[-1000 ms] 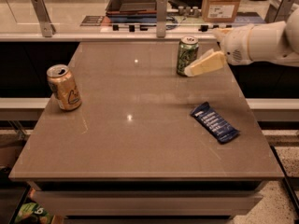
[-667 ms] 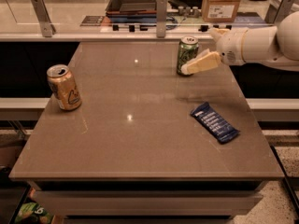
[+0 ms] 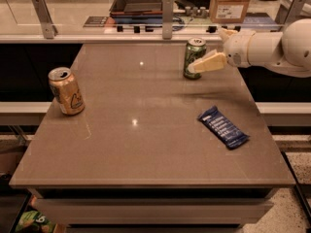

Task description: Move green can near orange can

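Newly, gripper (image 3: 205, 50) has been brought against green can (image 3: 194, 57), spread open, nothing clasped. Orange can (image 3: 66, 91) is noted well apart; grasp is judged pending.

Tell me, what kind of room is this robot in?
Probably an office snack area or lab: a table with the green can, orange can and a snack bar, a cardboard box behind. The gripper is by the green can.

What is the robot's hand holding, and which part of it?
Nothing yet. The hand is right at the green can, about halfway up, but the can stands on the table and no firm hold shows.
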Motion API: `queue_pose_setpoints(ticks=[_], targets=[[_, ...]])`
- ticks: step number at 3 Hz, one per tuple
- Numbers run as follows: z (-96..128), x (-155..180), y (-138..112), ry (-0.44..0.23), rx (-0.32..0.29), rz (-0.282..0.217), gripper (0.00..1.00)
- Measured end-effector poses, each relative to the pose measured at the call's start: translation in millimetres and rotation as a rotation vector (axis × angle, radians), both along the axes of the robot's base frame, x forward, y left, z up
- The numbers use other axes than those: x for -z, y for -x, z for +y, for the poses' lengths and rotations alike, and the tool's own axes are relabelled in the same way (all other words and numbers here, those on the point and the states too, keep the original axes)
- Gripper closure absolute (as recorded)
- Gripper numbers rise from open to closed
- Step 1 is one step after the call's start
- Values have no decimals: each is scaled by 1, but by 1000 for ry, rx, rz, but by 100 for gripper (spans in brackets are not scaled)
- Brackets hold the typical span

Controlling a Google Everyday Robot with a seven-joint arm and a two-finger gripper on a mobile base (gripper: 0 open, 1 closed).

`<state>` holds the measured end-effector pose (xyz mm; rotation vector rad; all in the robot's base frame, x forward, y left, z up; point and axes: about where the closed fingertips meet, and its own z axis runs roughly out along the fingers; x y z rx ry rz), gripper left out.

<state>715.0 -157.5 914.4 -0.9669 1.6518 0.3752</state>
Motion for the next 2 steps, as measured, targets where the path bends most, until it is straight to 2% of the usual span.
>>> queue_pose_setpoints(ticks=[2], targets=[[-6, 15, -21, -55, 38, 93, 0]])
